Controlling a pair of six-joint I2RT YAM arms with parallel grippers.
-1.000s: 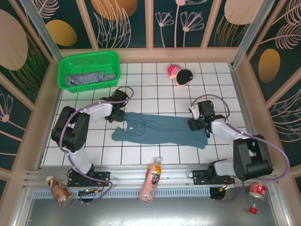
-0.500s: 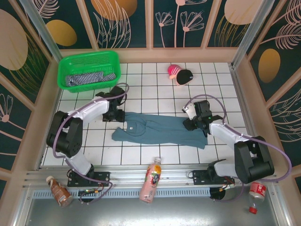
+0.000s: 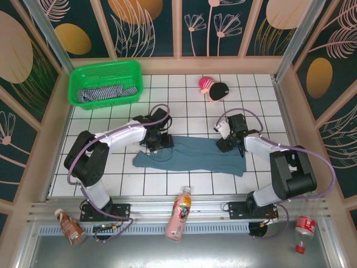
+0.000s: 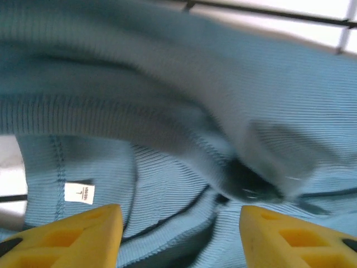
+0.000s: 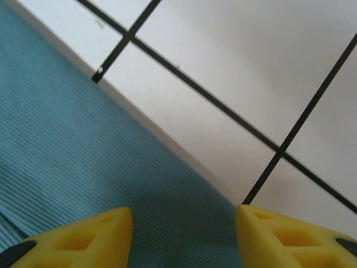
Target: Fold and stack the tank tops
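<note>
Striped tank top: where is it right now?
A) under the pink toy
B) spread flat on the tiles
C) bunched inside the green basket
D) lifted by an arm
C: the striped tank top lies crumpled in the green basket, while the blue-grey tank top is the one on the tiles.

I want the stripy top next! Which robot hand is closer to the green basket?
Left. The left gripper is nearer, down-right of the green basket; the right gripper is much farther right.
</note>
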